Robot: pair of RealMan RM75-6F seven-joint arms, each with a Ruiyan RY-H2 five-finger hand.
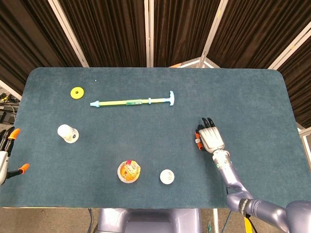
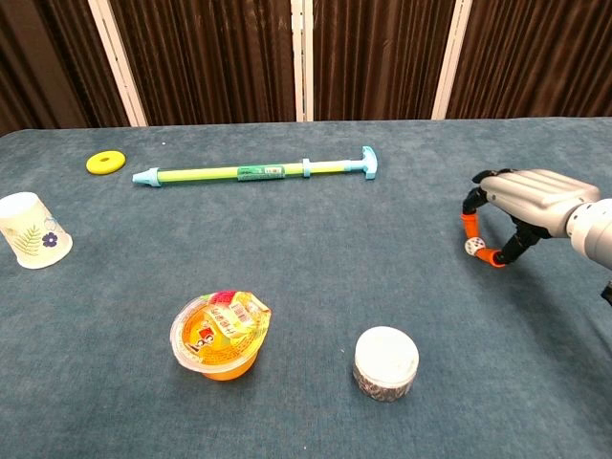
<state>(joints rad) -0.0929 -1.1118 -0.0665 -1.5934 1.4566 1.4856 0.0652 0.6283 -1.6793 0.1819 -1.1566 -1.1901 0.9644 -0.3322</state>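
A small white die is pinched between the orange fingertips of the right hand, just above the blue table, well right of the green-and-yellow pump. The die is judged light, rigid and smooth, so easily dropped; opposite flat faces are best gripped. The left hand, at the table edge far left of the pump, is seen empty with fingers apart.
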